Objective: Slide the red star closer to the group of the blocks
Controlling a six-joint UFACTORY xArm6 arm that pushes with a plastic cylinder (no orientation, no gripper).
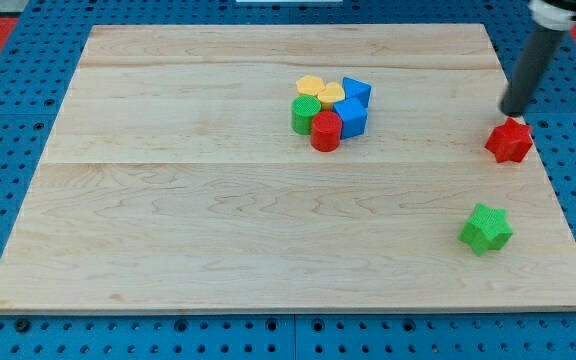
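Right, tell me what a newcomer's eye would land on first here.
The tight cluster of blocks above the board's middle: yellow, blue, green and red pieces packed together. Next, the red star alone near the view's right edge, with my tip just above it, and the green star alone below it.

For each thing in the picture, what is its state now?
my tip: just above the red star, toward the view's top
red star: alone, far right of the group
green star: alone, near the right edge
group of the blocks: packed together, upper middle
wooden board: lying flat
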